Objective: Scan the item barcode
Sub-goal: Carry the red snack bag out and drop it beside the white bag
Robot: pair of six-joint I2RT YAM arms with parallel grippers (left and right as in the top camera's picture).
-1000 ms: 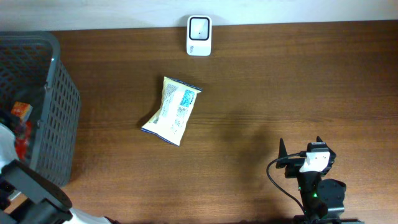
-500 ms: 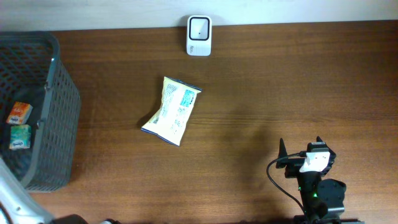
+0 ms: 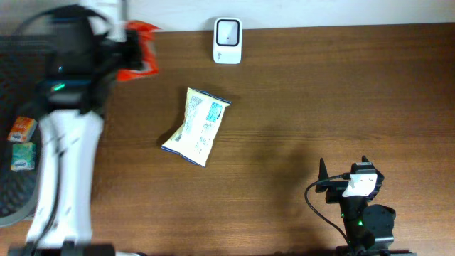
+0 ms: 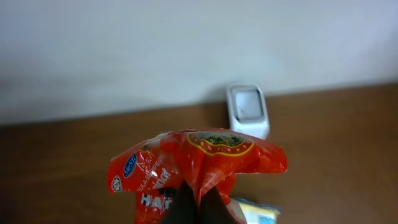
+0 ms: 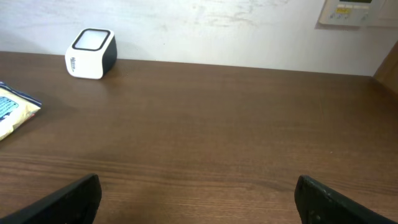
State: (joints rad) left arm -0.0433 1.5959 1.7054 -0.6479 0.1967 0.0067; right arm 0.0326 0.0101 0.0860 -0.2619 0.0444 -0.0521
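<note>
- Held above the near part of the brown wooden table (image 3: 320, 92), the right gripper (image 3: 343, 169) has its jaws spread wide and holds nothing. It is parked where it was a second ago.
- Mid-table, the yellow-and-white plastic snack bag (image 3: 197, 126) lies flat and untouched, with no shift over the last second.
- At the left edge stands the dark grey plastic mesh basket (image 3: 71, 135). A small orange pack (image 3: 22, 129) and a small green pack (image 3: 22, 156) sit inside, as they did half a second ago.
- Main change: the left arm, low at the bottom-left corner half a second ago, is now swung out over the far-left table, and its image is motion-blurred.
- The left gripper (image 4: 194, 204) is pinched fully closed on the middle of a red crinkly foil snack packet (image 4: 193, 163). The packet is held clear of the table, its printed face toward the wrist camera.
- Farthest out, against the wall, is the white boxy barcode scanner (image 3: 227, 30). The red packet (image 3: 141, 51) is to its left and still apart from it.
- Judgement: the pick is done and transport is under way. No barcode is visible in any view, so which face must be turned to the scanner window cannot be told.
</note>
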